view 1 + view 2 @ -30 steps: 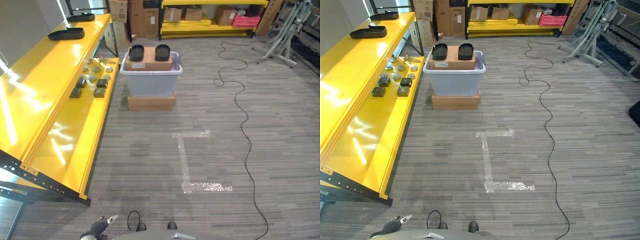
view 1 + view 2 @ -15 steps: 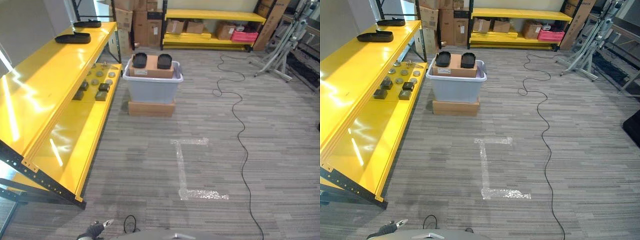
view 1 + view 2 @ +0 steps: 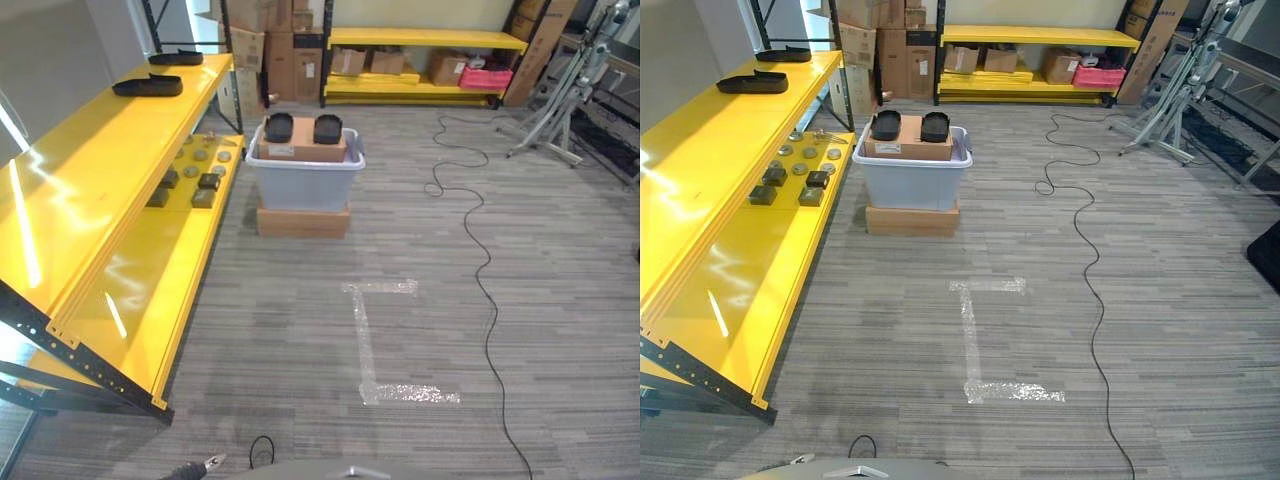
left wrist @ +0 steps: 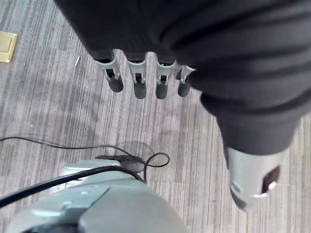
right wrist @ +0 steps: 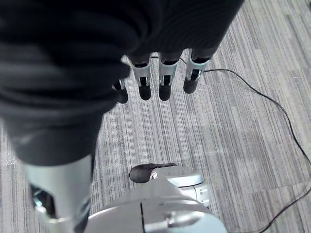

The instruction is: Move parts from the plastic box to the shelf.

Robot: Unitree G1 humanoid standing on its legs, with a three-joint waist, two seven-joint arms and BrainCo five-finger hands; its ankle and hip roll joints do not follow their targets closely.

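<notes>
The shelf (image 3: 110,200) is glossy yellow painted metal that throws back glare. The box (image 3: 305,180) is pale, translucent, smooth plastic, resting on matt brown cardboard (image 3: 303,221). The floor (image 3: 400,330) is matt, ribbed grey carpet.

In the upper middle of our head view we see the plastic box (image 3: 303,178) on a flat carton (image 3: 303,221), with a cardboard box (image 3: 304,145) in it and two trays (image 3: 278,127) on top. The shelf (image 3: 110,190) runs down the left, parts (image 3: 184,187) on its lower level just left of the box. Tape marks (image 3: 372,335) lie at centre, a cable (image 3: 484,290) to their right.
</notes>
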